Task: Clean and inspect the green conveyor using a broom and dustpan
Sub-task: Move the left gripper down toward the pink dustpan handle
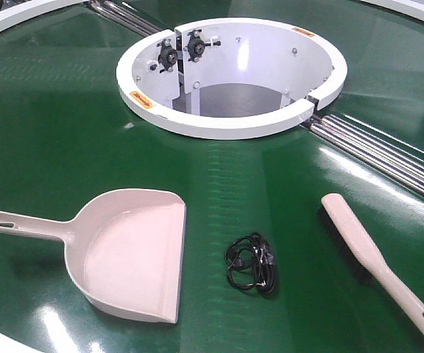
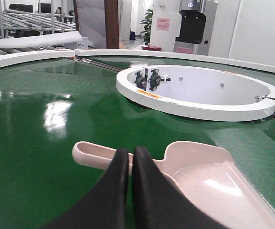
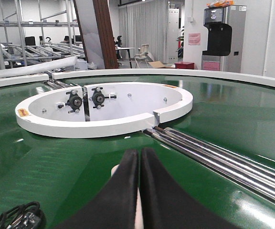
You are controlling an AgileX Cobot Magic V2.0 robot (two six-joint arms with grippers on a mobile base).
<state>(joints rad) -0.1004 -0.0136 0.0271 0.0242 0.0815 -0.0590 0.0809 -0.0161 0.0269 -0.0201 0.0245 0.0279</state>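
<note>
Beige dustpan [image 1: 127, 254] and broom [image 1: 377, 268] flat on green conveyor [image 1: 50, 132], black cable coil [image 1: 251, 263] between them, left gripper [image 2: 131, 153] pressed together above dustpan handle, right gripper [image 3: 139, 153] likewise above broom

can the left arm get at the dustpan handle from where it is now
Probably yes: the left gripper is close in front of the handle of the dustpan, and nothing lies over or before it. Its jaws are shut, so they must open first.
</note>
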